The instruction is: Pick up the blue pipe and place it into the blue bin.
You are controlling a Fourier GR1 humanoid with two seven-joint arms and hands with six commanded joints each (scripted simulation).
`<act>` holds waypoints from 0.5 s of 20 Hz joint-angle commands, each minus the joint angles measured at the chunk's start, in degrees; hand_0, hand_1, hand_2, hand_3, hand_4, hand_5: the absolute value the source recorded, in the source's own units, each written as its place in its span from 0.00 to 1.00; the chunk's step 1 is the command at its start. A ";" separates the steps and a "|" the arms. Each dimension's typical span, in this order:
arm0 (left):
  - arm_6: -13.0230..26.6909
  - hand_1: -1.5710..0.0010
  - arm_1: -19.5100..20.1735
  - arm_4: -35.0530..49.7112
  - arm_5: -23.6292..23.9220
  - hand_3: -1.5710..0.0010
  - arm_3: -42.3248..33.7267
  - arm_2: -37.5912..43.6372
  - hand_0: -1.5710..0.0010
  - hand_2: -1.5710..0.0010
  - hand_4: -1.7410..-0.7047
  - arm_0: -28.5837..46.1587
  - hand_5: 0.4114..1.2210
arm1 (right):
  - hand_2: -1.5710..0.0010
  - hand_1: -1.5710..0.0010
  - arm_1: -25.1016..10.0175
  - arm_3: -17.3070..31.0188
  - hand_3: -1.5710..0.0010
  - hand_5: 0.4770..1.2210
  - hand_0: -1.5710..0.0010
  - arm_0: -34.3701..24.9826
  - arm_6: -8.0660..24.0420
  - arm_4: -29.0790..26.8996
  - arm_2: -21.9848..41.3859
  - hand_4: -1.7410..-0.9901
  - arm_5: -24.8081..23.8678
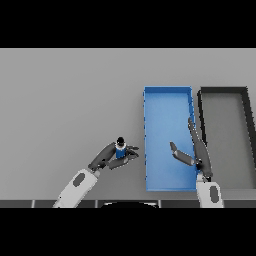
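A short blue pipe [120,151] with a dark cap on top stands between the fingers and thumb of my left hand [107,157], which is curled around it just left of the blue bin [167,97]. The pipe looks upright and sits close to the table. My right hand [196,150] hovers over the right side of the blue bin with straight fingers and the thumb spread; it holds nothing. The blue bin is a long rectangular tray with nothing inside it.
A dark grey bin [246,125] of similar shape stands directly right of the blue bin, touching or nearly touching it. Bare grey table stretches to the left and behind.
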 commanded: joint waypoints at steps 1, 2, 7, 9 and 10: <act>-0.14 0.06 0.11 -0.16 0.25 0.05 -1.00 0.20 0.07 0.05 0.25 -0.20 0.96 | 1.00 1.00 0.22 0.65 1.00 0.20 1.00 -0.42 0.62 -0.38 -0.18 0.70 0.06; -0.38 0.04 0.07 0.54 0.04 0.04 -2.91 0.46 0.05 0.04 0.26 -0.23 0.97 | 1.00 1.00 -0.13 1.15 1.00 0.21 1.00 -0.53 0.34 -1.02 -0.65 0.69 0.50; 1.97 0.01 -1.70 0.87 -0.42 0.01 -7.79 0.57 0.02 0.01 0.27 -2.20 0.99 | 1.00 1.00 -0.68 1.49 1.00 0.22 1.00 -0.25 -1.30 0.32 -0.75 0.72 -0.14; 2.72 0.01 -1.49 0.93 -1.57 0.01 -10.03 0.44 0.01 0.01 0.27 -3.27 0.99 | 1.00 1.00 -0.72 0.78 1.00 0.22 1.00 0.60 -1.72 1.00 -0.27 0.74 -0.17; 4.42 0.01 -1.92 0.87 -1.92 0.01 -10.27 0.36 0.01 0.01 0.27 -4.17 0.99 | 1.00 1.00 -0.72 0.75 1.00 0.22 1.00 0.31 -1.10 1.06 -0.21 0.75 -0.13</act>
